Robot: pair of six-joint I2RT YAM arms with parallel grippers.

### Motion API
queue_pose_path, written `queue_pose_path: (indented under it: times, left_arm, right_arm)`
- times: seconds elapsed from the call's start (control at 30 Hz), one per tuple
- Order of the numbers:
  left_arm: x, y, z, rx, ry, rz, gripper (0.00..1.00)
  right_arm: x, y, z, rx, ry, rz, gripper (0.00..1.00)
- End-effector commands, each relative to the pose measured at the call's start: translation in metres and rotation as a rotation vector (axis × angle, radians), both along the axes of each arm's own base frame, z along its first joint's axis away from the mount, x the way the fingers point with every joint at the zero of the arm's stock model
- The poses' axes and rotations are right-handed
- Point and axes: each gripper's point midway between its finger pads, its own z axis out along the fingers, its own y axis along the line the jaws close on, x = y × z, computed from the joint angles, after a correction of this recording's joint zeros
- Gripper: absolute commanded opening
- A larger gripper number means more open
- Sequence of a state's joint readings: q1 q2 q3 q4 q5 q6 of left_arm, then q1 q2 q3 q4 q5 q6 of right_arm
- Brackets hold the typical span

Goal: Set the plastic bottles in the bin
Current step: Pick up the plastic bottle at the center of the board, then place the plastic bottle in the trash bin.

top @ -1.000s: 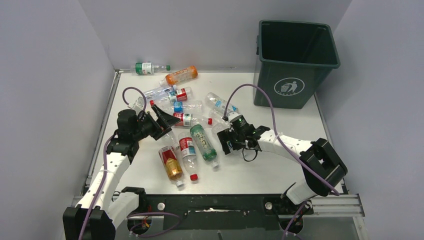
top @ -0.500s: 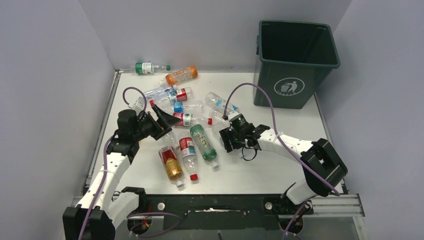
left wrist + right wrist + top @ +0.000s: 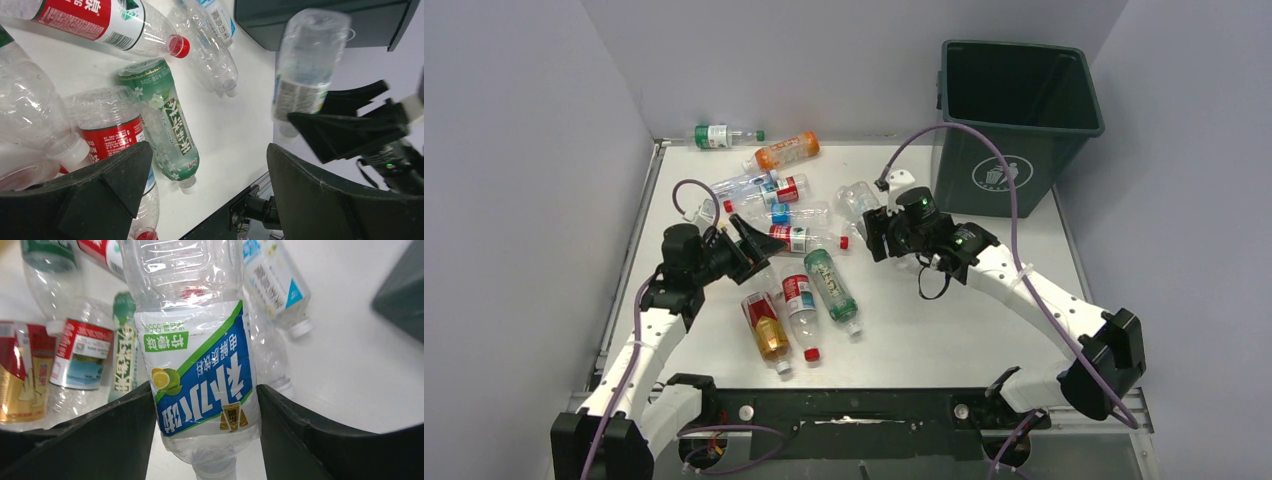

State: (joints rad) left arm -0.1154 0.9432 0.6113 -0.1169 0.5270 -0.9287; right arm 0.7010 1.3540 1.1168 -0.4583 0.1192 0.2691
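My right gripper (image 3: 876, 228) is shut on a clear bottle with a blue and green label (image 3: 200, 385), held off the table left of the dark green bin (image 3: 984, 180). That bottle also shows in the top view (image 3: 857, 198) and in the left wrist view (image 3: 305, 60). My left gripper (image 3: 749, 245) is open and empty, well above the bottle pile. Between its jaws in the left wrist view (image 3: 207, 150) lie a green-label bottle (image 3: 165, 125) and a red-label bottle (image 3: 112, 135). Several more bottles lie on the table, among them an amber one (image 3: 766, 325) and an orange one (image 3: 786, 150).
A green-label bottle (image 3: 714, 135) lies against the back wall. Grey walls close in the left, back and right sides. The bin stands at the far right corner, its top open. Purple cables arc over both arms.
My right gripper has lifted the blue-label bottle off the table, mostly straight up. The left arm has barely moved.
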Motion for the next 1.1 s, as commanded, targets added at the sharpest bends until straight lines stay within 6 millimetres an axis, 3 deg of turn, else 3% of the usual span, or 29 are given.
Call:
queue_pose_path:
  times: [0.0,0.33,0.6,0.87,1.07]
  left_arm:
    - [0.006,-0.004,0.005,-0.016,-0.063,-0.004,0.86]
    - [-0.001,-0.017,-0.007,-0.1,-0.086,0.018,0.86]
    - [-0.013,-0.013,-0.004,-0.051,-0.098,0.019,0.86]
    - [-0.023,-0.012,-0.01,-0.046,-0.081,0.014,0.86]
    - [-0.027,-0.013,-0.012,-0.035,-0.078,0.009,0.86]
  right_arm:
    - [0.021,-0.002,0.069,0.038,-0.159,-0.025,0.59]
    - [0.054,-0.001,0.168,0.138,-0.37,-0.048,0.6]
    - [0.093,-0.01,0.206,0.178,-0.455,-0.099,0.6]
    - [0.094,-0.018,0.25,0.221,-0.552,-0.115,0.6]
    - [0.092,-0.047,0.285,0.237,-0.643,-0.175,0.61]
